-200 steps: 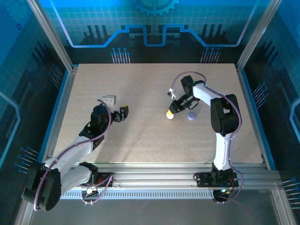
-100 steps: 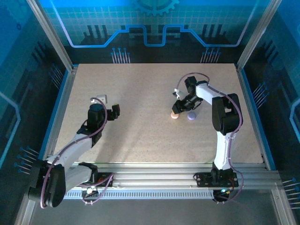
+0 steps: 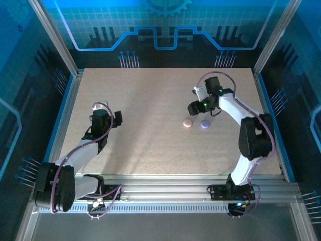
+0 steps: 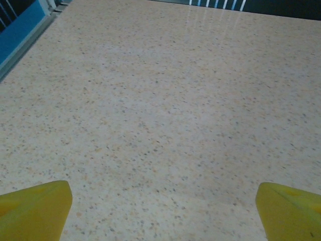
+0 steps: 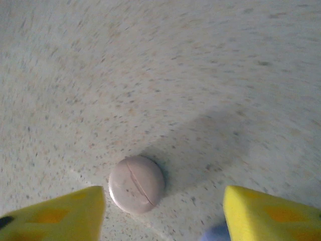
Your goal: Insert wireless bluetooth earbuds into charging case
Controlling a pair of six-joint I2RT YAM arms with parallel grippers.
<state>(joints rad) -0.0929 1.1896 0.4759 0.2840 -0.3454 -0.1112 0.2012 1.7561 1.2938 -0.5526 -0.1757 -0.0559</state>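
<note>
A round pale pink charging case (image 5: 136, 184) lies flat on the speckled table, a seam line across its top. It rests just ahead of my right gripper (image 5: 163, 221), nearer the left finger, and the jaws stand open with nothing between them. A lilac case (image 5: 215, 234) peeks in by the right finger. From above, the pink case (image 3: 187, 123) and the lilac case (image 3: 204, 124) sit side by side, with the right gripper (image 3: 195, 107) just behind them. My left gripper (image 3: 116, 119) hangs open over bare table at the left, its jaws (image 4: 160, 216) empty. The earbuds are out of view.
The beige speckled table (image 3: 150, 95) is framed by a metal rail at the near edge (image 3: 170, 183) and blue side walls. The left wrist view takes in the table's far left corner edge (image 4: 25, 30).
My right gripper has opened, let go of the pink case and drawn back toward the far right. The case now rests on the table. The left arm has swung left and opened a little wider.
</note>
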